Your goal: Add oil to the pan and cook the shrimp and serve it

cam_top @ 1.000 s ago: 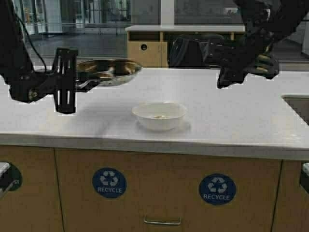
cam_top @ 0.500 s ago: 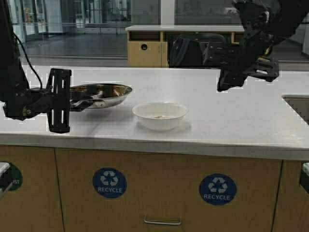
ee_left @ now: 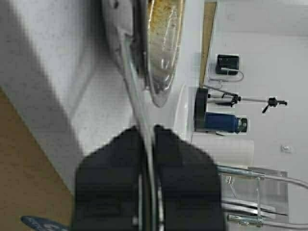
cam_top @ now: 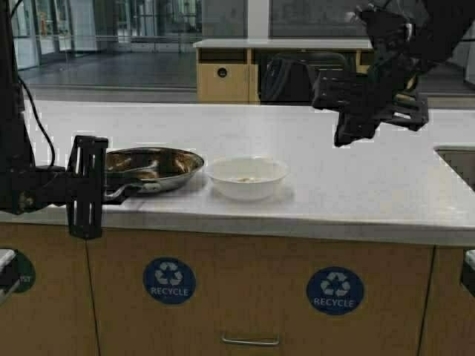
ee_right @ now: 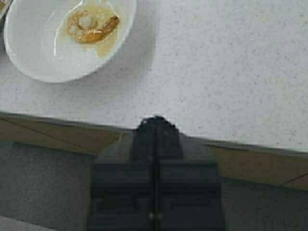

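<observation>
Left tool pinching thin steel handle of round shiny pan on speckled surface (rim cropped); right tool pressed together, empty, aloft.

The left arm reaches in low from the left side, its left end effector held near the counter's front edge with the fingers pressed together on the thin handle of the pan. The right arm is raised on the right, bent at the wrist so that the right end effector hangs above the counter, pointing down. Its fingers appear closed against each other with nothing between them.
</observation>
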{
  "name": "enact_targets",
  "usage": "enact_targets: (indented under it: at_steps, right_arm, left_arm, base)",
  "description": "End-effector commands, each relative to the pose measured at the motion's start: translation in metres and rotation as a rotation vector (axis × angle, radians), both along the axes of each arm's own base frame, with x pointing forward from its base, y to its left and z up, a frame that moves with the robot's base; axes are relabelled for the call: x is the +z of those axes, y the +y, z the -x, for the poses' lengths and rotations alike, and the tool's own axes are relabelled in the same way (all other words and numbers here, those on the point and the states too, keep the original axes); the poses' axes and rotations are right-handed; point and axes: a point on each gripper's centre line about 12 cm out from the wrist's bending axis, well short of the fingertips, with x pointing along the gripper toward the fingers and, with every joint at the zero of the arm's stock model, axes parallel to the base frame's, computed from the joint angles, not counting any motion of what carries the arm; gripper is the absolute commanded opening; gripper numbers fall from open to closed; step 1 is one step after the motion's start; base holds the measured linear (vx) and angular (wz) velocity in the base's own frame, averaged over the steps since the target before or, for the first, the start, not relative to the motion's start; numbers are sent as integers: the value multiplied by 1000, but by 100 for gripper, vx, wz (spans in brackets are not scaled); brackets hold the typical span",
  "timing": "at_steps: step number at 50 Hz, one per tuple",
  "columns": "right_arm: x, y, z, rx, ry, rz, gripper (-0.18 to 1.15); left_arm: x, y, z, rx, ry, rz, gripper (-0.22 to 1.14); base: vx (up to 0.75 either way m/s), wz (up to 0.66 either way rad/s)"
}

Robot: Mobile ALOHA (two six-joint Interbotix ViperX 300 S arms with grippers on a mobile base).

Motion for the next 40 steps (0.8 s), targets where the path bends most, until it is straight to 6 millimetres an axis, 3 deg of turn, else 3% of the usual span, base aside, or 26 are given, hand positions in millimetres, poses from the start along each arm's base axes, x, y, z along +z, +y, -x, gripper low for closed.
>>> enact_targets:
  at_steps: [1, 6, 11, 24, 40]
  right_arm:
    - [7, 2, -4, -3, -24, -13, 7]
    - [8, 3, -5, 0, -27, -13, 7]
    - [8, 3, -6, -2, -28, -15, 7]
    - [8, 3, -6, -2, -28, -15, 7]
    - [10, 4, -7, 0, -33, -16, 7]
  left_arm:
    - [5, -5, -5, -27, -36, 15, 4]
    - [5, -7, -8, -45, -52, 10, 8]
    - [8, -11, -12, -75, -85, 9, 22]
    - [15, -13, -22, -83, -143, 14, 104]
    - [13, -14, -13, -102, -122, 9, 102]
  base:
    - [0, 0]
    - [0, 0]
    - [0, 0]
    - [0, 0]
    - [0, 0]
